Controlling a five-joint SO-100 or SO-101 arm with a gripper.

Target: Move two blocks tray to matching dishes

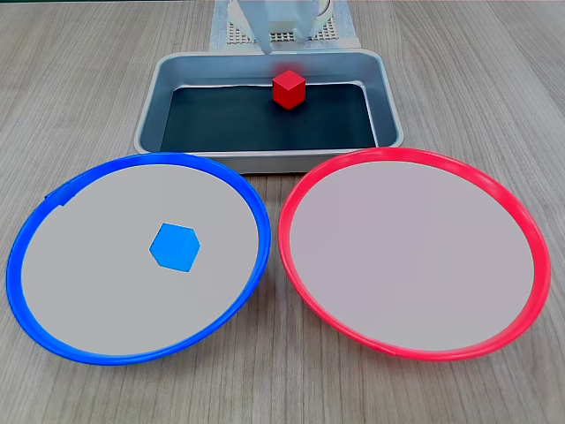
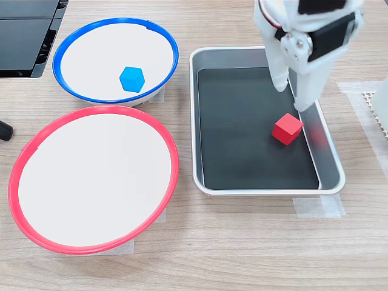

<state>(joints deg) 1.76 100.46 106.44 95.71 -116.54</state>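
- While the white gripper (image 2: pixel 290 99) hangs with fingers parted over the grey tray (image 2: pixel 203 60), the red block (image 2: pixel 287 129) lies below it — untouched.
- Blue block (image 1: pixel 175 246) sits in the blue-rimmed dish (image 1: pixel 106 168); red-rimmed dish (image 1: pixel 494 190) holds nothing.

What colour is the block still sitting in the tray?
Bright red. The block lies on the tray's dark bottom, clearest in the fixed view with the gripper above it.

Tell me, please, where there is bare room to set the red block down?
The red dish is bare across its whole pale centre. The blue dish has room around the blue block. The tray is crowded at the wall where the gripper hangs above the red block.
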